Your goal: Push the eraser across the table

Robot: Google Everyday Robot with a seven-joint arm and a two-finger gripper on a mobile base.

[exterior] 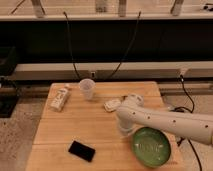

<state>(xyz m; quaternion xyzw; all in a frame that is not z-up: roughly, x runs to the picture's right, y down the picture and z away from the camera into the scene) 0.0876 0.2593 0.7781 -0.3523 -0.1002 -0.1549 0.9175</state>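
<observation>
gripper (124,131) blurred beside green bowl (150,146) | table (75,125) front edge cropped

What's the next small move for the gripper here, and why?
Probably shift the gripper toward image-left and the near edge of the wooden table, up to the black eraser. The gripper is mid-table beside the green bowl, clearly apart from the black eraser, with bare tabletop between them, so a push cannot start yet.
</observation>
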